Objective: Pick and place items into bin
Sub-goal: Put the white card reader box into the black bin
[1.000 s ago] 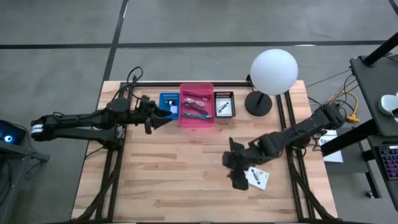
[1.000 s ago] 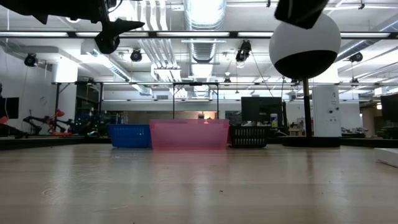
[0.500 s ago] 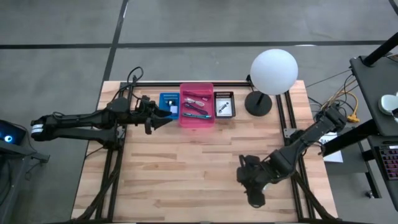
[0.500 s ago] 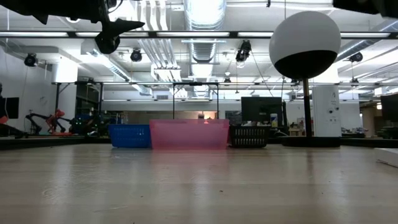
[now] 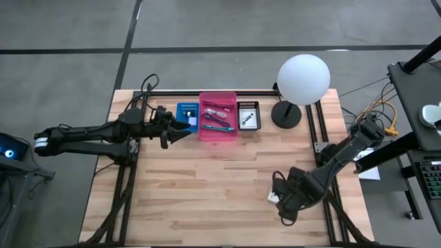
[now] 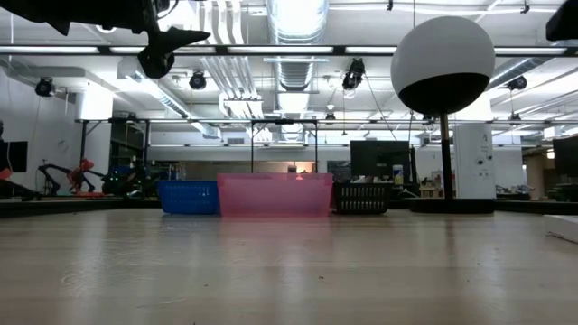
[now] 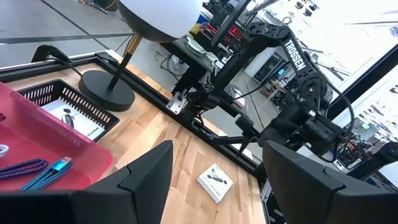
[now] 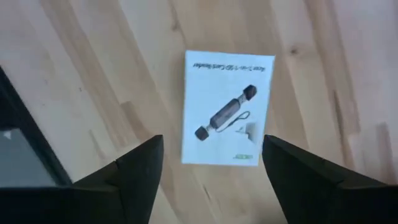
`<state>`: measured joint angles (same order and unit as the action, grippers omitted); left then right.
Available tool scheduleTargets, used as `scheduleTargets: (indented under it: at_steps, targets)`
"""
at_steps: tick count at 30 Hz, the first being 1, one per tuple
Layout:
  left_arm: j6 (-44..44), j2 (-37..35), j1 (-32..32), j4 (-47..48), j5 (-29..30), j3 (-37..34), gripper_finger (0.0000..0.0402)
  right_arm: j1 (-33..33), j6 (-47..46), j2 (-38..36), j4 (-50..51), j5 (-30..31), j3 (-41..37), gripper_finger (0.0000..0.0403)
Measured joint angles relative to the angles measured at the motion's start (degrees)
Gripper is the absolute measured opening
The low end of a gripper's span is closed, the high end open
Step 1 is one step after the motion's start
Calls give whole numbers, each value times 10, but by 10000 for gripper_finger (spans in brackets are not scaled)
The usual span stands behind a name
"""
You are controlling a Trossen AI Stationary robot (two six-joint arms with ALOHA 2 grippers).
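Note:
A white card with a black mark (image 8: 227, 109) lies flat on the wooden table near its right near part; only a sliver of this card (image 5: 274, 198) shows in the high view. My right gripper (image 8: 212, 142) hovers above it, open, fingers pointing down, one on either side of it. My right gripper (image 5: 288, 201) covers most of the card from overhead. My left gripper (image 5: 180, 131) is open and waits in the air by the blue bin (image 5: 187, 114). The pink bin (image 5: 218, 116) holds teal and purple items (image 7: 37, 169). The black bin (image 5: 249, 116) holds another white card.
The three bins stand in a row at the table's far edge. A white globe lamp (image 5: 303, 79) on a black base (image 5: 286, 114) stands right of them. Black frame rails run along both table sides. Bare wood fills the middle.
My right gripper has travelled toward the table's near right part, from beside the white card to directly over it, so the card, plainly seen a second ago, is now almost covered in the high view. The left arm has kept still.

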<state>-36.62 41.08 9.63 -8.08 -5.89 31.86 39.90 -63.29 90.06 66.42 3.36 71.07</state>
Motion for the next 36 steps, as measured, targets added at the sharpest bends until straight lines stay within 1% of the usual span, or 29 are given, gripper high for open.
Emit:
scheduleTargets:
  at_steps: [6,11,17,23,26,31,33,36]
  targets:
    - [-2,0,0,0,0,0,232,-1,0,-4,-62,2,-86,238]
    - [-2,0,0,0,0,0,232,1,-26,-37,-138,-8,-169,230]
    - [-3,0,0,0,0,0,232,3,-18,-125,-223,-15,-245,228]
    - [-3,0,0,0,0,0,232,0,-41,-211,-223,-18,-326,228]
    - [-3,0,0,0,0,0,232,-4,-48,-240,-227,-19,-352,228]
    - [-2,0,0,0,0,0,232,-4,-51,-247,-255,-19,-377,228]
    - [-2,0,0,0,0,0,232,-5,-52,-238,-277,-18,-385,228]
    - [-2,0,0,0,0,0,232,-8,-68,-223,-284,-17,-391,228]
